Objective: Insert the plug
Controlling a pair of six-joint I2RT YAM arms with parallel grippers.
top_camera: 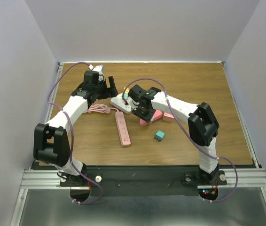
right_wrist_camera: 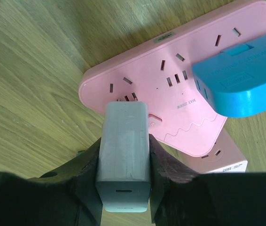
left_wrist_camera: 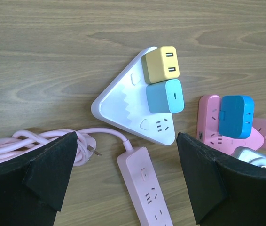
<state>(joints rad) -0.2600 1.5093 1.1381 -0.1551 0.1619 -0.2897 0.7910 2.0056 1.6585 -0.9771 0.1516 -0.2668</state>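
Right pincer [right_wrist_camera: 123, 162] is pinching the grey rectangular plug [right_wrist_camera: 122, 136] at the pink triangular socket board [right_wrist_camera: 170, 70], seemingly not yet seated; left pincer [left_wrist_camera: 126, 155] is hanging spread

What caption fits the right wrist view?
Right end effector holds grey plug at pink power strip, beside blue adapter.

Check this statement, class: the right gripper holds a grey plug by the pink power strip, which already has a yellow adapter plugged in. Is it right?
One detail is wrong: the adapter on the pink power strip is blue, not yellow, as the right wrist view shows. The right gripper does hold the grey plug by that strip.
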